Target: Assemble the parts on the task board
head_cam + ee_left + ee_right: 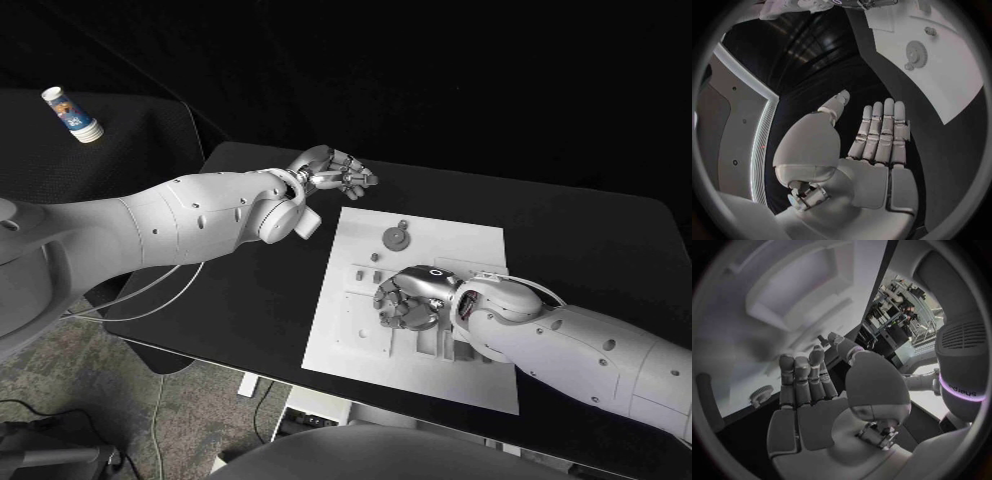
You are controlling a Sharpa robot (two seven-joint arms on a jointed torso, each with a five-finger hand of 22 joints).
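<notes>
The white task board (476,250) lies in the middle of the black table. A round grey gear part (395,238) sits near its far end, with small parts (378,261) just in front of it. My right hand (411,298) hovers low over the board's middle, covering the pieces there; in the right wrist view its fingers (801,377) are curled and its palm is bare, with the gear (761,394) beyond them. My left hand (335,172) is above bare table past the board's far left corner. Its fingers (879,132) are straight and hold nothing, and the board (954,85) and gear (916,50) lie ahead.
A stack of paper cups (72,113) stands on a dark surface at the far left. Cables (159,295) hang off the table's left edge. The table's near edge runs close under the board's front.
</notes>
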